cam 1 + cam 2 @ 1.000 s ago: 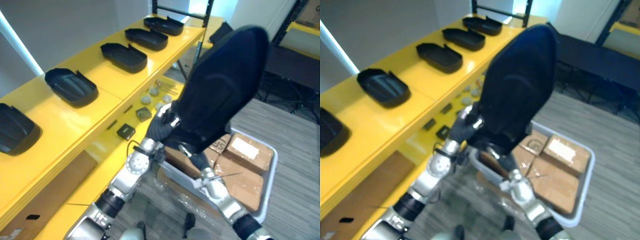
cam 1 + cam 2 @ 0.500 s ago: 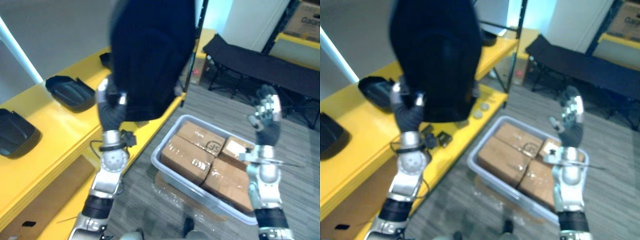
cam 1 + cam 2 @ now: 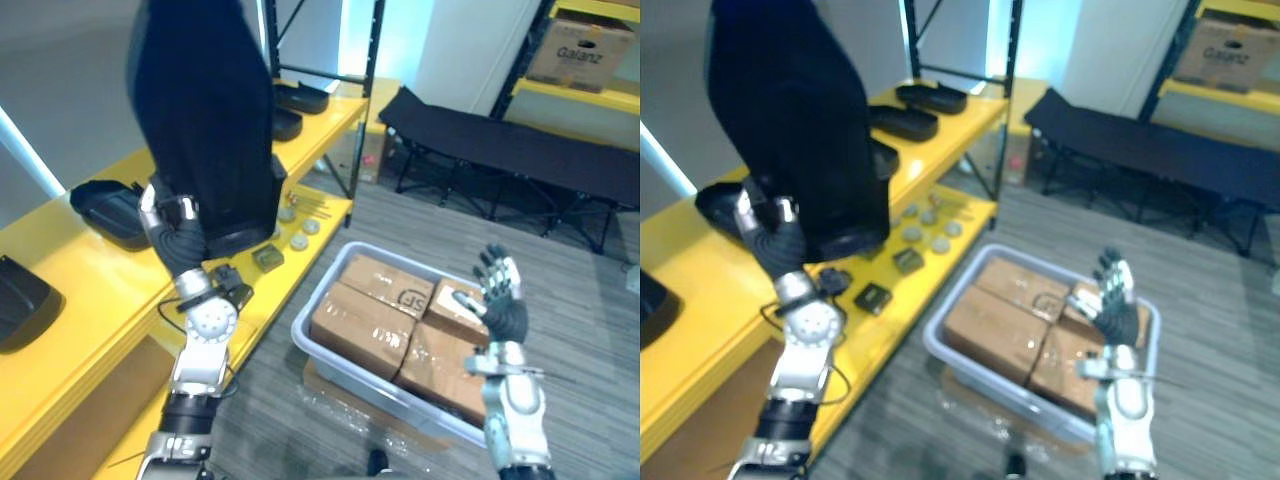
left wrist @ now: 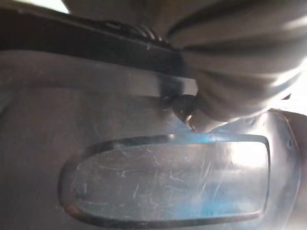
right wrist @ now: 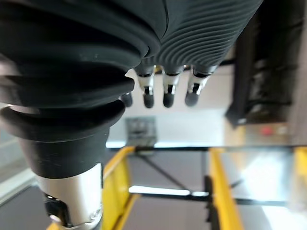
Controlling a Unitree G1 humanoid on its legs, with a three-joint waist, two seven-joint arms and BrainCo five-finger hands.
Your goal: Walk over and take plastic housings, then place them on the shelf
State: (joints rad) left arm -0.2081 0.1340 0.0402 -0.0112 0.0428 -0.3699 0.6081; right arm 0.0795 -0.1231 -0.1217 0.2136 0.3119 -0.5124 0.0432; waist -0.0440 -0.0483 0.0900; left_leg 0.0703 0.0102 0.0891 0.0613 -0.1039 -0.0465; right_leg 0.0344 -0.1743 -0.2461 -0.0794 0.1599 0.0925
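**One hand carries the housing to the shelf**

A second ago both hands held the big black housing (image 3: 205,120), out to the side of the yellow shelf (image 3: 70,270). Then the right hand (image 3: 500,300) let go. Now the left hand (image 3: 175,235) carries it alone and has swung it over the yellow shelf. The robot's head turned as well, so part of that shift is only the view moving.

I think the picking up is done and the putting down comes next. The housing stands tall on its end, high over the yellow shelf and not touching it. It will need to tip flat and come down in a free spot beside the other housings (image 3: 930,97) that already lie on the yellow shelf.

The left hand is closed on the bottom edge of the black housing. Its fingers curl round the rim, and in the left wrist view a dark fingertip (image 4: 184,106) presses on the smooth inside. That is a lot of plastic for one hand, so it might wobble.

The right hand is wide open, its fingers (image 5: 165,93) straight and spread. It holds nothing and touches nothing. It is up in the air, well apart from the yellow shelf, on the side where the grey bin (image 3: 310,335) of brown boxes (image 3: 365,320) sits on the floor.
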